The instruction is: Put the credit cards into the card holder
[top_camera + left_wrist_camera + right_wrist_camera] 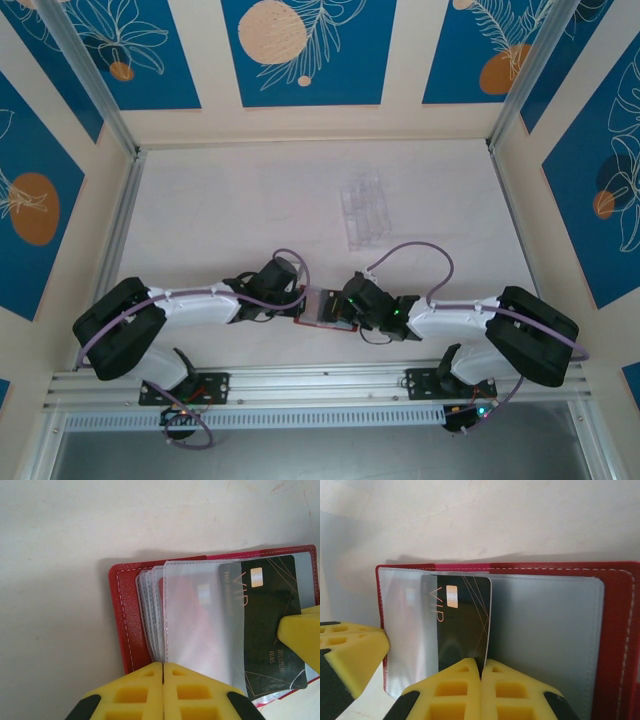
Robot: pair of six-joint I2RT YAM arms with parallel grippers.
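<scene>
While the right pincer (481,666) grips the black card (462,620), partly under a clear sleeve (195,615) of the open red card holder (125,617) on the table (250,200), the left pincer (163,672), closed at the sleeves' edge, should steady it for a straight push.

card holder (320,305) between left end effector (296,303) and right end effector (345,312) | card (270,625) partly in sleeve (200,620) | tray (365,208) behind

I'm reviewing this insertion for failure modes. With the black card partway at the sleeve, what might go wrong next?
The black card gripped by the right tool is only partly under the clear sleeve; it may slide behind it rather than into a pocket. The left tool pinches just that sleeve's edge, so pushing could drag the card holder sideways.
</scene>
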